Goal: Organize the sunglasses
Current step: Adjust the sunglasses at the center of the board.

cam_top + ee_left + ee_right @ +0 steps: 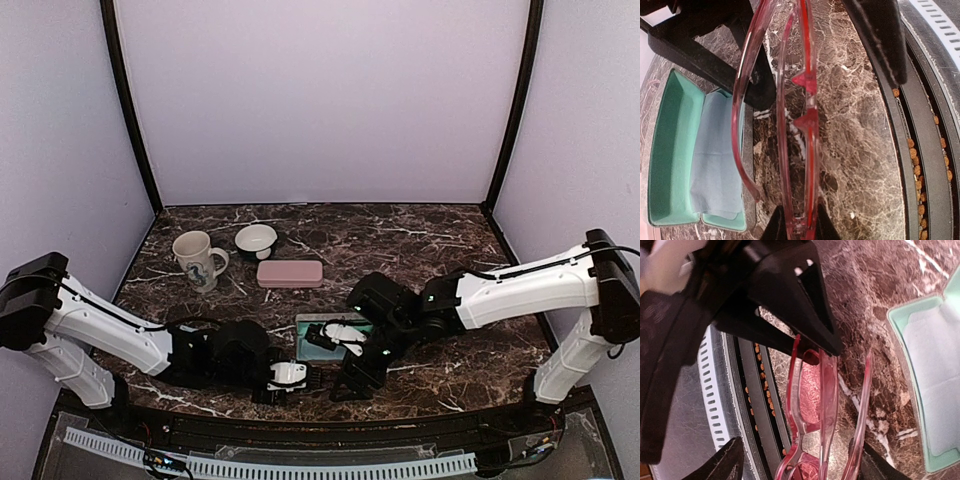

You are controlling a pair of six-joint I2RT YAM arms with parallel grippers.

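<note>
The red-framed sunglasses (807, 125) hang just above the marble near the table's front edge. My left gripper (796, 227) is shut on one end of the frame. In the right wrist view the red sunglasses (827, 390) lie between the wide-open fingers of my right gripper (795, 460), and one temple runs close to its right finger. In the top view the left gripper (290, 376) and the right gripper (352, 380) face each other closely. The black sunglasses are out of view.
An open case (318, 322) with green lining (670, 150) and a light-blue cloth (715, 150) lies just behind the grippers. A shut pink case (290, 273), a mug (200, 260) and a bowl (256, 240) stand farther back left. The table's front rail (740, 390) is close.
</note>
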